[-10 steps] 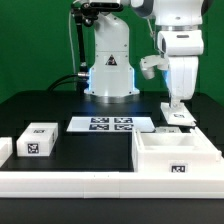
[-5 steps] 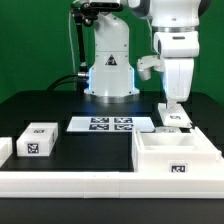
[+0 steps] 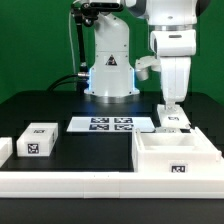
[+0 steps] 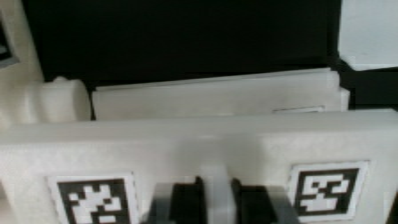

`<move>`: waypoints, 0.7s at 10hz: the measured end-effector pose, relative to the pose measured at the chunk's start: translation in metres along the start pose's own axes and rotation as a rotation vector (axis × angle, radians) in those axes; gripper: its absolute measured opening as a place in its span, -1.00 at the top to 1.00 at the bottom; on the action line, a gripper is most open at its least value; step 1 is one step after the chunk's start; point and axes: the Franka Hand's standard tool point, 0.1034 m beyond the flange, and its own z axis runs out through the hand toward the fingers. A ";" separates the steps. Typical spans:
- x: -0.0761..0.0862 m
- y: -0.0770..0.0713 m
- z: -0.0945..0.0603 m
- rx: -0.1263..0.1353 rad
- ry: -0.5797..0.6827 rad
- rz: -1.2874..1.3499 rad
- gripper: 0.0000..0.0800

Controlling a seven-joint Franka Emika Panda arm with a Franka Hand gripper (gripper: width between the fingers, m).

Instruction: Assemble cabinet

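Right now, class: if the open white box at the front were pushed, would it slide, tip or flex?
The box probably stays stiff: its walls look thick. Low and wide on the table, it likely slides rather than tips. Hollow, so probably light.

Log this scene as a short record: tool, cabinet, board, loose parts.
tool: low over a small tagged white part, on the exterior view's right; nearly shut
cabinet: open white box in front of that part, one tag on its front wall
marker board: flat at the table's centre
loose block: tagged, on the exterior view's left
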 end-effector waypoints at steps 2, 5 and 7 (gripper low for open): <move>0.000 0.005 0.000 -0.004 0.003 0.003 0.85; 0.002 0.011 -0.001 -0.008 0.008 0.005 0.85; 0.002 0.012 0.003 0.001 0.010 0.002 0.85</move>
